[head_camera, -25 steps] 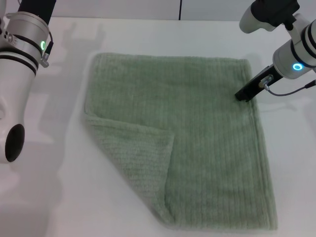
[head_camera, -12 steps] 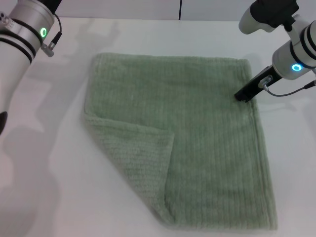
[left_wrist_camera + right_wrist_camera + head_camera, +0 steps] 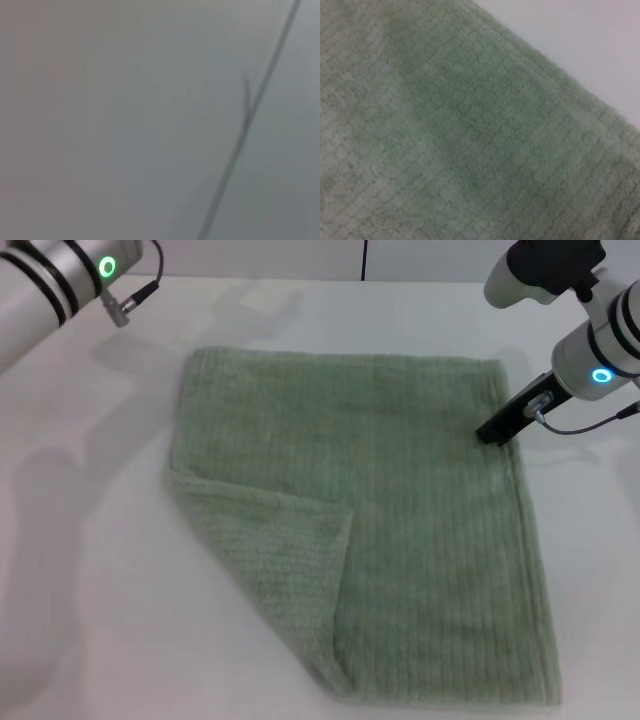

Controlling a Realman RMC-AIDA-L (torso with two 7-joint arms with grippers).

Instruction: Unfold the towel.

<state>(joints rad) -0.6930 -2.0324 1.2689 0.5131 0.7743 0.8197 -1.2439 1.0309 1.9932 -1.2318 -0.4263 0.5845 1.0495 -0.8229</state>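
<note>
Towel (image 3: 380, 520) lies flat with its near-left corner folded inward, far from the right gripper (image 3: 492, 432) at its right edge, jaws shut.

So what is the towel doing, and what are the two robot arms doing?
towel: lying flat on the white table, near-left corner folded over on top.
right gripper: low at the towel's far right edge.
left arm: raised at the far left, off the towel; its gripper is not in view.
</note>
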